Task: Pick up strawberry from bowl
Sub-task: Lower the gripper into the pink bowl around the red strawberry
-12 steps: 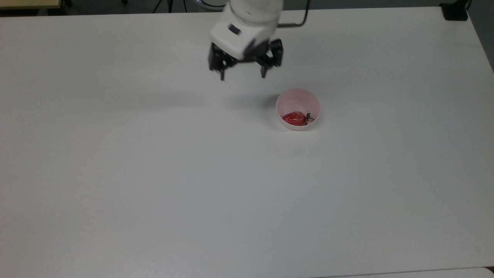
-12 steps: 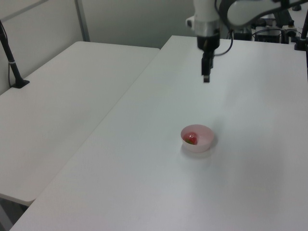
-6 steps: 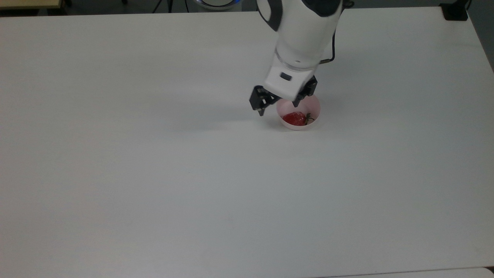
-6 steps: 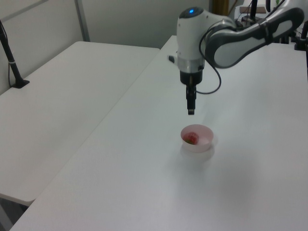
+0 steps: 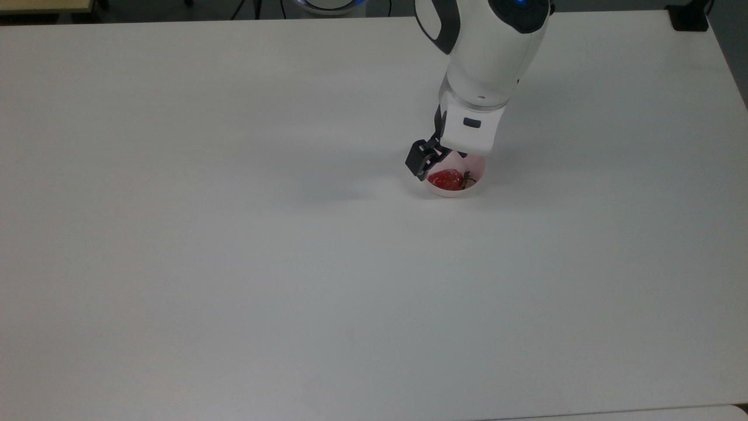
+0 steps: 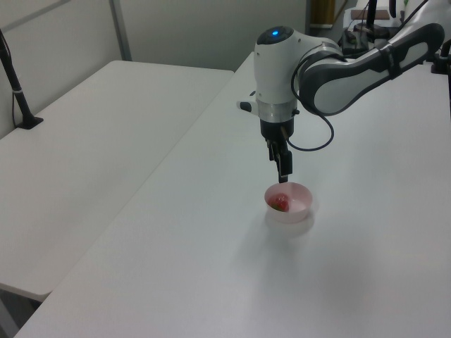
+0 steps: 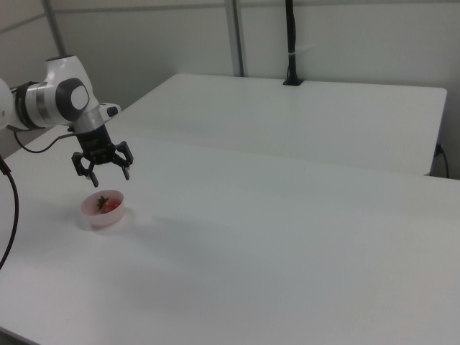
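Right view: spread-fingered gripper hangs above the bowl holding the strawberry, bare table around.

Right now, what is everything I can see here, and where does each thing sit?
Glossy red strawberry with green cap: one, red, lying inside the bowl.
Small round pale pink plastic bowl: one, pink, on the near white table, just under the gripper.
White tables: two, white, side by side; the bowl's table and a second one.
Black post: one, black, standing at the second table's far edge in the right view.
Robot arm: one, white and dark grey, reaching over the table.
Gripper: one, black, open, above the bowl.
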Robot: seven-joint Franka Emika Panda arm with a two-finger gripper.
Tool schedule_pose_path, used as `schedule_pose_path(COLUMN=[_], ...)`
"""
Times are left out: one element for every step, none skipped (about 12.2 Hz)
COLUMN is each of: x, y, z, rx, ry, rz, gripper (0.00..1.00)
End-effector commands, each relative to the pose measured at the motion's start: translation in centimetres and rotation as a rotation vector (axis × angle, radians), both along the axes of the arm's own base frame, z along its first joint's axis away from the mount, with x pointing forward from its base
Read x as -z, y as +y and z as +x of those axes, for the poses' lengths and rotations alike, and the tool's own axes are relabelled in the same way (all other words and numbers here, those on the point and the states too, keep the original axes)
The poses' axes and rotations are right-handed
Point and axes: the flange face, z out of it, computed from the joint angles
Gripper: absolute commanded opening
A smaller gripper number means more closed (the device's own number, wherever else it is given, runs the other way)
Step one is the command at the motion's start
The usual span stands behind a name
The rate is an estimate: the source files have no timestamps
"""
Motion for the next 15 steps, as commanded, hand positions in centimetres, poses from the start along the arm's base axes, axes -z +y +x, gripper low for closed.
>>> schedule_pose_path(x=[0.2,1.5,1.8,2.3,3.3,3.9,4.8,5.2,5.7,6.0,6.1,6.4,6.8,7.2,8.0], y=[1.8,2.8,3.3,3.4,3.5,3.8,3.8,3.8,3.8,3.7,3.7,3.7,3.7,3.6,3.6], z=[-0.7,-1.0,-1.3,-1.3,-1.3,-1.4,-1.4,-1.3,-1.3,-1.3,-1.3,-1.3,-1.3,-1.3,-1.2], rx=[-0.070,-0.085,-0.093,-0.102,-0.122,-0.136,-0.142,-0.147,-0.149,-0.149,-0.157,-0.167,-0.173,-0.176,-0.179], ry=[0.005,0.022,0.028,0.032,0.048,0.055,0.066,0.068,0.075,0.079,0.082,0.087,0.093,0.098,0.092], rz=[-0.003,-0.010,-0.013,-0.020,-0.027,-0.033,-0.040,-0.044,-0.048,-0.049,-0.050,-0.052,-0.055,-0.057,-0.056], gripper=[0.92,0.92,0.91,0.90,0.90,0.88,0.86,0.86,0.84,0.84,0.84,0.83,0.83,0.83,0.83])
